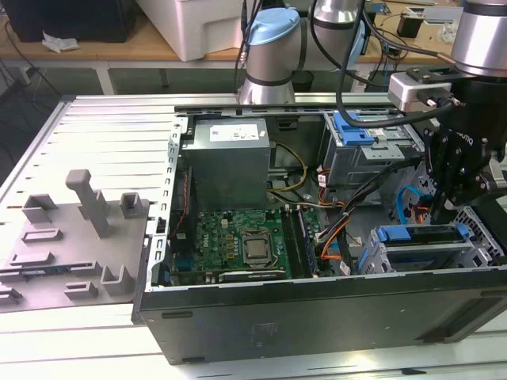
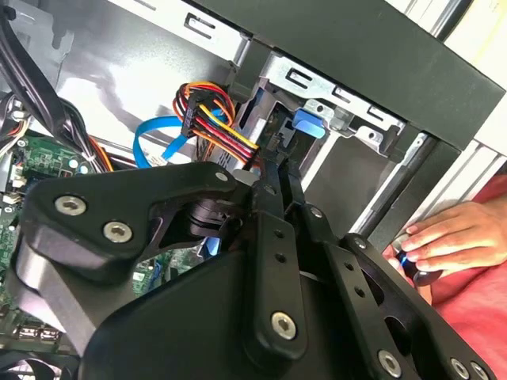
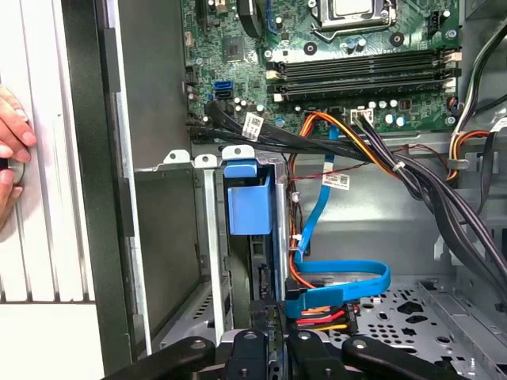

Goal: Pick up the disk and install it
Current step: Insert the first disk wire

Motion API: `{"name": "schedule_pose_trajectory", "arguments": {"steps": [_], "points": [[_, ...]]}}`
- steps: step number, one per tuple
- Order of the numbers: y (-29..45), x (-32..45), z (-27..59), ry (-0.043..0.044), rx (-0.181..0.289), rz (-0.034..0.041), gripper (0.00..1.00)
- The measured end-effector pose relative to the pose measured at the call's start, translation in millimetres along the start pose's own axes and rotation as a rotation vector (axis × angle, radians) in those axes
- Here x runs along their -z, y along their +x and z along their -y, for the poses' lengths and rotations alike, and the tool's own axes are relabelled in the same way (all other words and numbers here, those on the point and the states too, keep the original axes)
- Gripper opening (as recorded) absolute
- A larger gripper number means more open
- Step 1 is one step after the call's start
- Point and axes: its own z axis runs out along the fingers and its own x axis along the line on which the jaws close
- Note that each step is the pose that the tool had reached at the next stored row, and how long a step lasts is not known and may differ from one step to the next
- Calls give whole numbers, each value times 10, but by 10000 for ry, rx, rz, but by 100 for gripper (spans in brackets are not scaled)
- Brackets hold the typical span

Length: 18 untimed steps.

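**Step in hand: installation.** The disk (image 1: pixel 420 234) stands on edge in the drive cage (image 1: pixel 368 257), blue rail uppermost. The cage is at the corner of the computer case (image 1: pixel 317 317) nearest the bench's (image 1: pixel 79 348) front edge, on the exterior view's right. The gripper (image 1: pixel 440 212) hangs directly over one end of the disk. The gripper is clamped, most likely on the disk.

**Requirement (judgement).** The disk is in the cage, but full seating is not confirmed. Seating calls for a straight push along the cage guides. The blue data cable (image 3: pixel 341 277) and the coloured power leads (image 3: pixel 325 317) must stay clear.

**Markings.** The power supply (image 1: pixel 230 170) carries a white sticker (image 1: pixel 235 132), and the cables carry white tags (image 3: pixel 253 125). No print on them can be made out.
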Motion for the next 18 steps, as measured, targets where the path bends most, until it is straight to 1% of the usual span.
{"name": "schedule_pose_trajectory", "arguments": {"steps": [5,10,18], "points": [[17,-3,1,-3,-5,60,17],[51,-10,1,-4,-7,80,17],[53,-17,1,-4,-6,81,17]]}}
